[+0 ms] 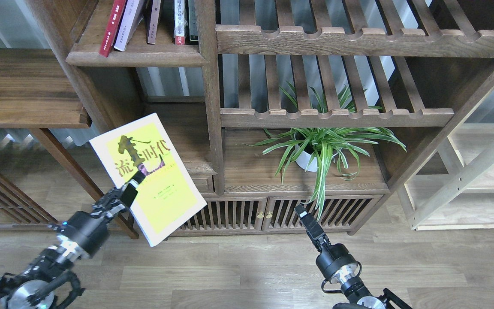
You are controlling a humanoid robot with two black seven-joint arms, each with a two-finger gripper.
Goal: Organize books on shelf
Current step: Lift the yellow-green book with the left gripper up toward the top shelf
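While the big dark-wood bookcase (pixel 212 128) fills the upper view, its solid upper-left shelf (pixel 135 56) carries a row of leaning books (pixel 120 21) — red, pale and darker spines. Lower right, a spider plant (pixel 322 146) sits in a white pot. Held in the air before the lower-left bay, the yellow-green book (pixel 161 193) tilts cover-up, pinched at its left edge by the left gripper (pixel 133 186). Right gripper (pixel 305 216) hangs apart over the floor — spread or pressed together, I cannot tell.

Shelf (pixel 135 56): books (pixel 152 19) upright/leaning, top left.
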